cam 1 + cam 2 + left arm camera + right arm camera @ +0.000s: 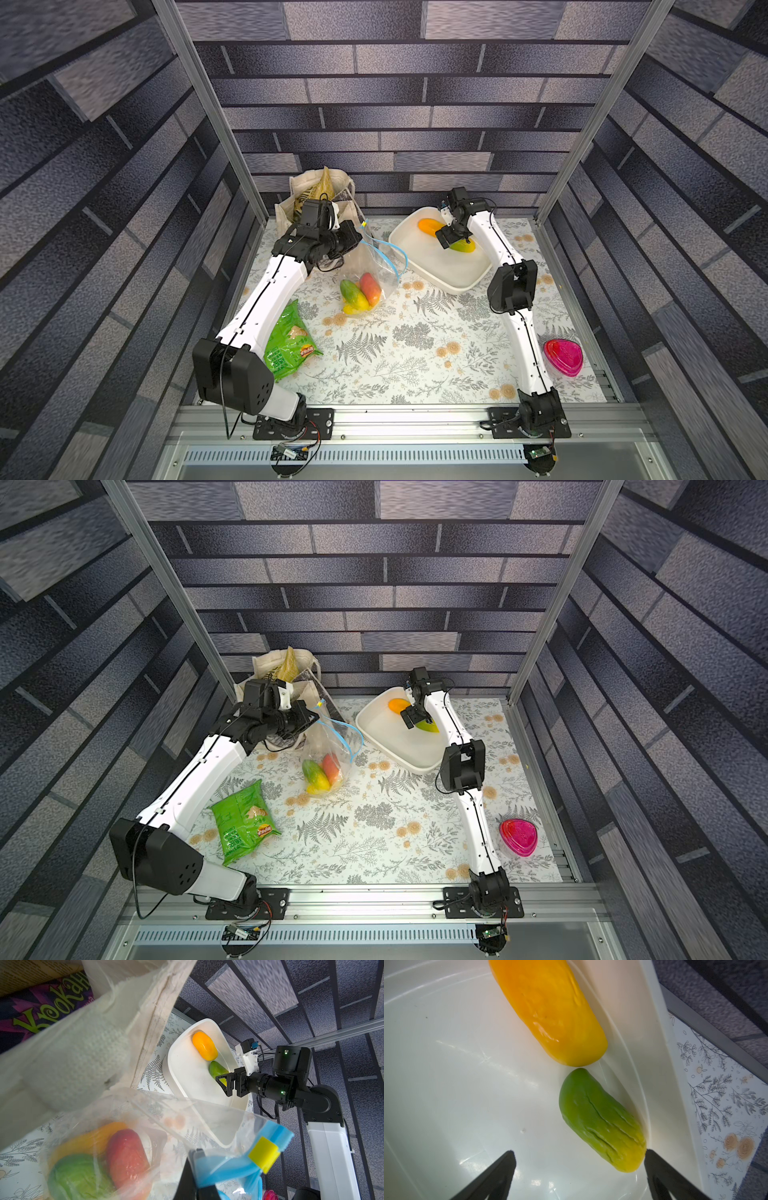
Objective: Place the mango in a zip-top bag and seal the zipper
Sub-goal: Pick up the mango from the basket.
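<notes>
In the glossy tub (446, 1064), right hand (579, 1152) gapes beside a creased mango (600, 1124); left hand (358, 236) pinches the crinkly bag (368, 270).

Left gripper (311, 717) holds the zip-top bag (336, 739) up by its mouth, three mangoes (331, 766) inside; right gripper (411, 722) hangs over the white tub (384, 739), at the green mango (430, 727), orange mango (397, 705) just beside it.

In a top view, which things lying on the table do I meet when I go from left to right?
green crisp packet → zip-top bag → white tub → pink container
</notes>
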Controlling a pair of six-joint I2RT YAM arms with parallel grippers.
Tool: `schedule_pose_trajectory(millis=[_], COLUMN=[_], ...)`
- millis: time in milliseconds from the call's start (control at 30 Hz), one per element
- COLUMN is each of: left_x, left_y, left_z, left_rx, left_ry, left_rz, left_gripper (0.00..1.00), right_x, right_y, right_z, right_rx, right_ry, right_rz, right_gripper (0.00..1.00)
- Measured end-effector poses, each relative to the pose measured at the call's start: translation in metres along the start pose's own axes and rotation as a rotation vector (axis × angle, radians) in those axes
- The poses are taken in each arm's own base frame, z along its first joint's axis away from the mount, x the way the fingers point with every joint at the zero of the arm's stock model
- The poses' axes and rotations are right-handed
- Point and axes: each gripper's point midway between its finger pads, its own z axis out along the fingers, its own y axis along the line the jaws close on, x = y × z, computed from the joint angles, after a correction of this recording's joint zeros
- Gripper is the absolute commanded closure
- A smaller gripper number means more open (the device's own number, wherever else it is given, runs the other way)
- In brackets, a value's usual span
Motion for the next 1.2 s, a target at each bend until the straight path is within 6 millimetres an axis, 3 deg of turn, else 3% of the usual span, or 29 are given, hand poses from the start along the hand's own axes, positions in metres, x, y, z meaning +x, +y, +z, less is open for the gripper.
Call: schedule_pose_trajectory(millis=[367, 733, 900, 1067, 1200], left_x=[0.000, 0.000, 0.000, 0.000, 0.000], left_y=[0.000, 0.000, 0.000, 0.000, 0.000], left_z=[0.000, 0.000, 0.000, 0.000, 0.000], left_rx=[0.000, 0.000, 0.000, 0.001, 0.000], left_ry=[0.001, 0.001, 0.001, 0.000, 0.001], left_rz=[0.004, 0.004, 0.004, 0.004, 0.004], left_gripper=[1.00, 1.00, 1.00, 1.00, 1.00], right_x=[0.017, 0.027, 0.042, 0.045, 0.046], right_y=[-0.010, -0.028, -0.026, -0.022, -0.008], right_z=[0.030, 0.038, 0.051, 0.052, 0.047], right_rx=[0.001, 0.052, 0.047, 0.030, -0.048], right_ry=[0.056, 0.090, 0.147, 0.156, 0.151], right_rz=[0.031, 0.063, 0.086, 0.133, 0.186], right_gripper=[0.09, 0.12, 0.33, 0.55, 0.63])
